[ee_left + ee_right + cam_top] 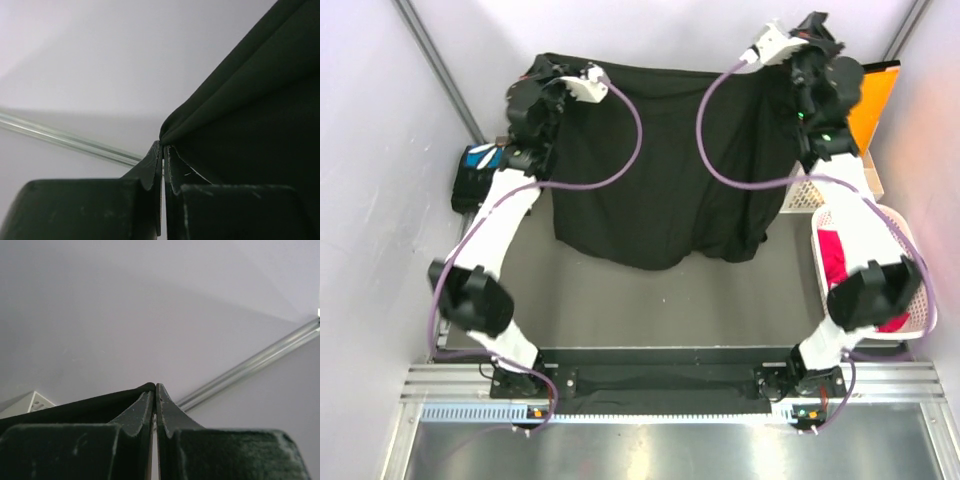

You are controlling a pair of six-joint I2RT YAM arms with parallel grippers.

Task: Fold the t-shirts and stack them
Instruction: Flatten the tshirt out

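The left tool (162, 148) and the right tool (154, 387) each pinch an upper corner of the black t-shirt (660, 165), which hangs spread between them over the far edge of the worktop (650, 300).

One black t-shirt (660, 170). One dark bundle with a blue patch (480, 163), kind unclear. Two arms: left arm (500, 225), right arm (865, 235). Two purple cables (639, 125). Two grippers, left gripper (162, 146) and right gripper (154, 386), two fingers each. Apparently two white baskets (923, 290). One red cloth (832, 255). One orange panel (878, 95).
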